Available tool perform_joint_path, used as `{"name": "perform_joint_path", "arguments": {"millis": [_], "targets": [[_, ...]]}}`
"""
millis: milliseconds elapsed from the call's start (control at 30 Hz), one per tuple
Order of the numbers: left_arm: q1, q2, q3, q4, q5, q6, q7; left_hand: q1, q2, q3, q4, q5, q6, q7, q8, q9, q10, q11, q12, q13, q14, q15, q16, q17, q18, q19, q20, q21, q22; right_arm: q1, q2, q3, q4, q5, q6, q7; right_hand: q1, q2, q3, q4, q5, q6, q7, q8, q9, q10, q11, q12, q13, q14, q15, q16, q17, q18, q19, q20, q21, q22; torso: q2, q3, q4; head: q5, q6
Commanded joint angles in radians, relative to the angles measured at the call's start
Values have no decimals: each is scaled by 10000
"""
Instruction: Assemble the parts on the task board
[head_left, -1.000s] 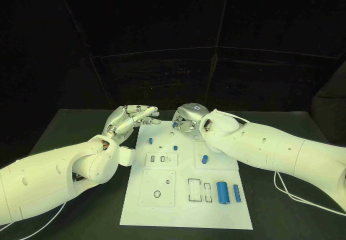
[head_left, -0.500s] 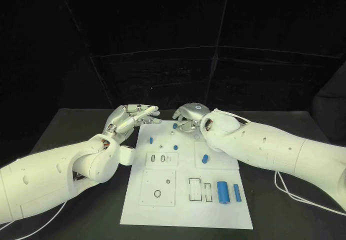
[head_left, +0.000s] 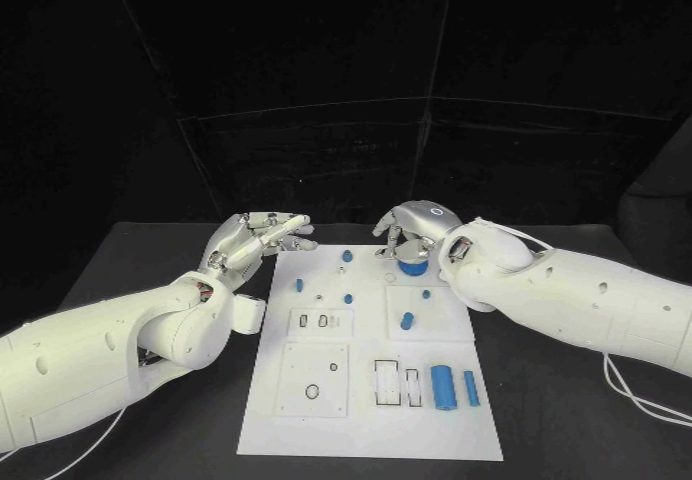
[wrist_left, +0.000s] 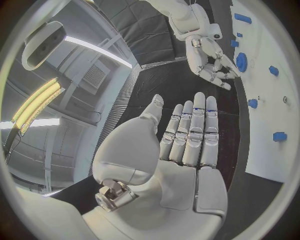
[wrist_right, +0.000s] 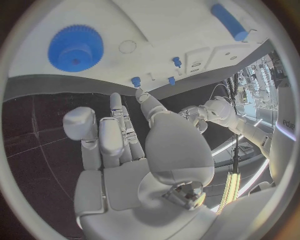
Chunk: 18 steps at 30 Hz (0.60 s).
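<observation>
1. The task board (head_left: 375, 420) lay mid-table; its blue parts sat scattered on it, with two blue cylinders (head_left: 444, 386) near the right edge and a blue gear (wrist_right: 75, 48) near the far right corner.
2. The right hand (head_left: 405, 232) hovered above the gear, fingers loosely apart, gripping nothing.
3. The left hand (head_left: 254, 240) waited off the far left corner; fingers straight, holding nothing.
</observation>
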Motion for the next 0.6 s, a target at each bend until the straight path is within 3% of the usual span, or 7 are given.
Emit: {"name": "perform_joint_path", "arguments": {"millis": [33,100,167,200,267,333,600], "targets": [[18,-6,3,30,-9,134,61,9,79,18,-56,50,69,21,-63,-13,24,37,-66,-15,72,7,-15,17,56,86,3,46,-15,34,-403,31,368,1158,499,-530,-259,-281,-302,376,75,-69,-110,-41,-44,519,-104,515,393,268,-93,204,320,-203,146,-79,215,323,-11,-4,-62,-104,40],[19,-10,3,28,-9,134,63,9,79,18,-56,50,69,21,-63,-13,24,37,-66,-15,72,7,-15,17,56,86,3,46,-15,47,-896,55,684,1703,935,-795,-210,-442,-870,807,406,-196,-147,-76,-81,624,-182,1726,1506,446,-169,918,1550,-365,477,-175,786,1227,-16,-10,-84,-200,83],[19,-12,3,19,-8,134,64,9,79,18,-56,50,69,21,-63,-13,24,37,-66,-15,72,7,-15,17,56,86,3,46,-15,52,-1094,63,795,1874,1113,-915,90,-379,-1340,1257,418,-300,-106,-63,-99,63,-207,3180,3063,432,-9,1161,1929,-366,518,-231,986,1514,-20,-5,-125,-184,79],[19,-9,3,7,-8,135,65,9,79,18,-56,50,69,21,-63,-13,24,37,-66,-15,72,7,-15,17,56,86,3,46,-15,54,-1200,67,843,1956,1207,-981,211,-382,-1473,1391,422,-343,-55,-57,-103,132,-170,4289,4278,474,-130,1313,2215,-440,558,-125,1083,1668,-16,3,-136,-179,70],[19,4,3,-21,-8,137,65,9,79,18,-56,50,69,21,-63,-13,24,37,-66,-15,72,7,-15,17,56,86,3,46,-15,56,-1318,72,863,2021,1340,-1068,708,-317,-1953,2012,427,-473,-127,27,-103,-173,-145,6803,7067,526,116,1646,2824,-504,578,-28,1284,1945,-9,29,-130,-202,64],[19,27,3,-47,-7,147,63,18,85,25,-67,51,70,20,-69,-13,25,37,-74,-16,71,8,-19,18,56,86,2,45,-17,56,-1360,75,815,2028,1458,-1126,928,-292,-2138,2292,440,-517,25,96,-101,-134,-50,7684,8094,567,33,1813,3169,-496,604,11,1398,2111,2,30,-115,-225,70],[16,104,2,-131,-6,178,59,18,85,25,-67,51,70,20,-69,-13,25,37,-74,-16,71,8,-19,18,56,86,2,45,-17,50,-1185,76,405,1841,1788,-1224,1415,-188,-2272,2466,679,-633,48,186,-108,469,46,9265,9879,681,75,2146,3917,-551,705,54,1637,2503,15,30,-73,-262,36]]}}
